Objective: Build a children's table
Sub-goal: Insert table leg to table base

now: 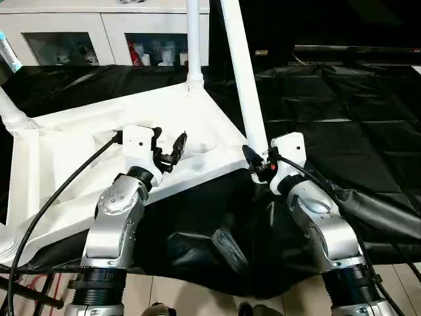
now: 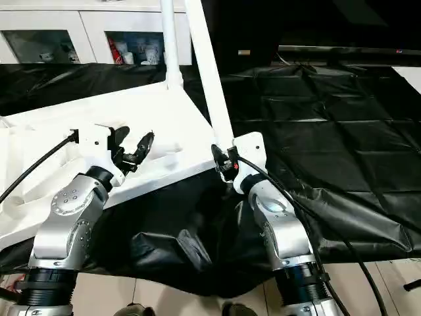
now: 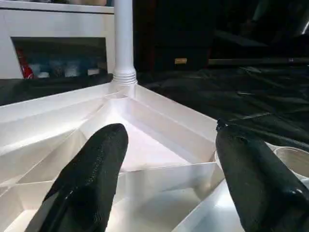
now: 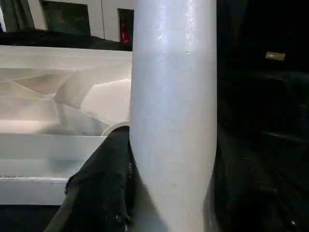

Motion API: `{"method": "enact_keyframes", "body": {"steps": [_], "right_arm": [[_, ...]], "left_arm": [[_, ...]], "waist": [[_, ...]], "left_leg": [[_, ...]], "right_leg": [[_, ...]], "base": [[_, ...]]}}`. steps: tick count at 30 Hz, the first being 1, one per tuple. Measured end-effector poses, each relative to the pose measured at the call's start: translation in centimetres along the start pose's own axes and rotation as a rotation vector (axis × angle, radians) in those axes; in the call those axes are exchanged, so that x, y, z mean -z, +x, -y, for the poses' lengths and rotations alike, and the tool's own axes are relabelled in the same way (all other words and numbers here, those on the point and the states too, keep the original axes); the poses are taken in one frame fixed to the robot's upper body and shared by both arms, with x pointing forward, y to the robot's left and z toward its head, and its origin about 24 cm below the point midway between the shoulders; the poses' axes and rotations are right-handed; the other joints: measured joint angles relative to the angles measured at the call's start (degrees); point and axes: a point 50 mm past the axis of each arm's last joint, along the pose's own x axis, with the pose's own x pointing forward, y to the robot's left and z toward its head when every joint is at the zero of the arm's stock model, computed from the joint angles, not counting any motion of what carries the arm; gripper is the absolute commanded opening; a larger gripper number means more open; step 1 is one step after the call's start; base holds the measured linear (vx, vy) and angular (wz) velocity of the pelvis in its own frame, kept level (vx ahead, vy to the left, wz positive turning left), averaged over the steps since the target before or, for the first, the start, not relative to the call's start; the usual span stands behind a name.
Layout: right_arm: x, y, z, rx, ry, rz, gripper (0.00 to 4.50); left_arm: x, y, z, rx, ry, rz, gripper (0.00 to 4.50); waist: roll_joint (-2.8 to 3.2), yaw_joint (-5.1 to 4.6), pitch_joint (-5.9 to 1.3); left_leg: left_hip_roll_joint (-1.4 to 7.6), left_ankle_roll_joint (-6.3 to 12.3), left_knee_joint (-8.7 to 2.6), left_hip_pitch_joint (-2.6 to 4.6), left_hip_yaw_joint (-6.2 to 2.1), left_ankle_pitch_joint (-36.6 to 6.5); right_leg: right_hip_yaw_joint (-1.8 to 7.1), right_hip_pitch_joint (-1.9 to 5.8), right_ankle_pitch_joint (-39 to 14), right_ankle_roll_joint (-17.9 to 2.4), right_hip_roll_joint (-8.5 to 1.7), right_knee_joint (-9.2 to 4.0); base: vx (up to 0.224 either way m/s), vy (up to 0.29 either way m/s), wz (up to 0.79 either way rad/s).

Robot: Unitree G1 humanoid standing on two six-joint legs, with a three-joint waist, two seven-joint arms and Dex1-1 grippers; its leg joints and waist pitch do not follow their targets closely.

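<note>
Gripping a white tube leg (image 1: 247, 92) low on its shaft, the right claw (image 1: 260, 164) has its two black fingers closed around the leg just beside the near corner of the upturned table top (image 1: 85, 164). The top is the landmark here: a white plastic rectangle lying ribbed side up on a desk draped in black sheeting (image 1: 342, 118), its X-shaped bracing facing the camera. The held leg leans slightly away from upright, and its foot is just outside the near corner; the corner socket is still empty.

A second leg (image 1: 193, 39) stands upright in the far corner socket of the top. A third leg (image 1: 13, 113) rises from the corner towards the robot's left. Behind the top stand white cabinets (image 1: 99, 33) with glass doors.

The left claw (image 1: 170, 150) hovers over the ribbed underside of the top, near its middle edge. Its fingers (image 3: 91, 179) are spread apart and hold nothing.

The legs look like hollow plastic tubes: probably light, stiff and smooth, so likely to slip or twist in a loose grip. Holding low, close to the socket, as the right claw does, should give the best control when pressing or turning. The top looks light enough to slide on the slick sheeting, so bracing it on a rib or the rim with the free claw seems wise.
</note>
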Motion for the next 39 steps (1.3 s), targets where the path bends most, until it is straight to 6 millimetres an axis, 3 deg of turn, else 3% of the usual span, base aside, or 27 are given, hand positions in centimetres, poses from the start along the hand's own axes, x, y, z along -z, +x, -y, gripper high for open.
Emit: {"method": "enact_keyframes", "body": {"steps": [39], "right_arm": [[0.0, 0.0, 0.0, 0.0, 0.0, 0.0, 1.87]], "left_arm": [[0.0, 0.0, 0.0, 0.0, 0.0, 0.0, 3.36]], "waist": [[0.0, 0.0, 0.0]], "left_leg": [[0.0, 0.0, 0.0, 0.0, 0.0, 0.0]], "right_leg": [[0.0, 0.0, 0.0, 0.0, 0.0, 0.0]], "base": [[0.0, 0.0, 0.0]]}}
